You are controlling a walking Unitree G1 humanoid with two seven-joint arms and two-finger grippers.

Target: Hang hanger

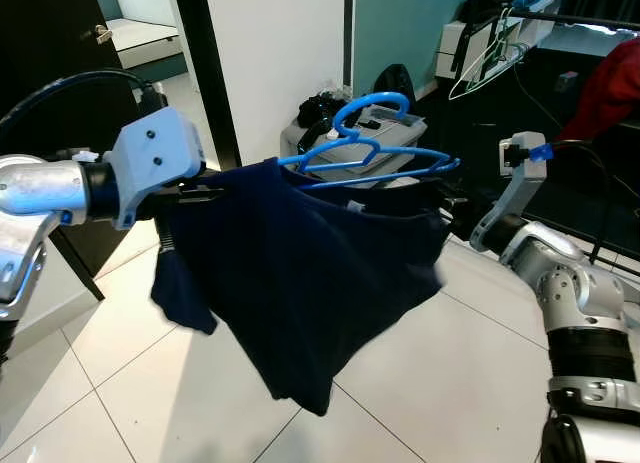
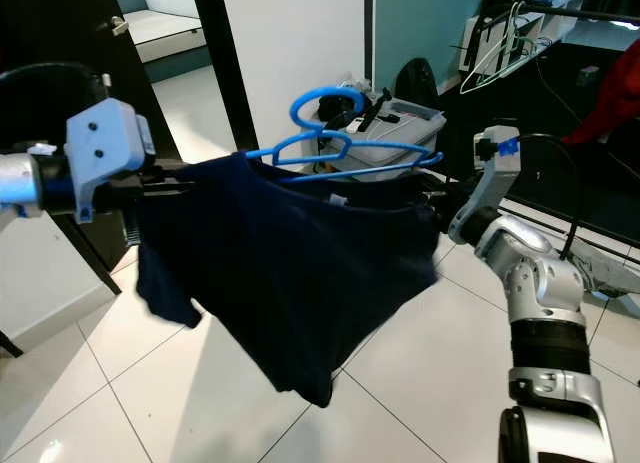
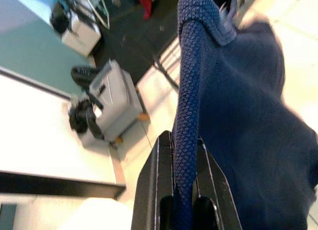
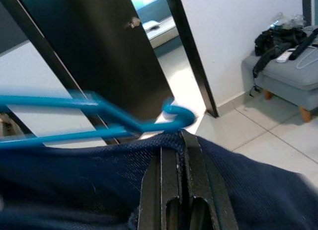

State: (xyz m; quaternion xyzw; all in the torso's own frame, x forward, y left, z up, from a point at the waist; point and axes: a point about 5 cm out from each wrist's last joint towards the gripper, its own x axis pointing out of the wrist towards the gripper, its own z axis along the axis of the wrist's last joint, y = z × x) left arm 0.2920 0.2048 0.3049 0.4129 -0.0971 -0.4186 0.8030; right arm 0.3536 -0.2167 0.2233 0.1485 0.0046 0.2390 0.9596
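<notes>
Pinching a fold of the dark navy garment (image 3: 238,120) between its two black fingers (image 3: 151,190), the left gripper (image 3: 185,200) holds the cloth's edge tight, the fabric running up between the pads in the left wrist view. The right gripper (image 4: 183,200) has its fingers (image 4: 201,190) pressed together on the other side of the same garment, with the end of the blue hanger (image 4: 99,115) just above the fingertips. Seen from the head camera, the garment (image 1: 300,273) hangs stretched between the two silver arms, sagging to a point above the white tiled floor (image 1: 420,383). The blue hanger (image 1: 375,148) lies across the garment's top edge, its hook raised and its bars reaching toward the right arm (image 1: 560,273); whether it sits inside the cloth cannot be told. Behind the garment stands a grey stool (image 2: 400,133) with dark items on top, beside a white wall (image 1: 280,53) and a black door frame (image 1: 210,73). Farther right, a white wire hanger (image 1: 485,63) hangs near a red cloth (image 1: 610,88).
</notes>
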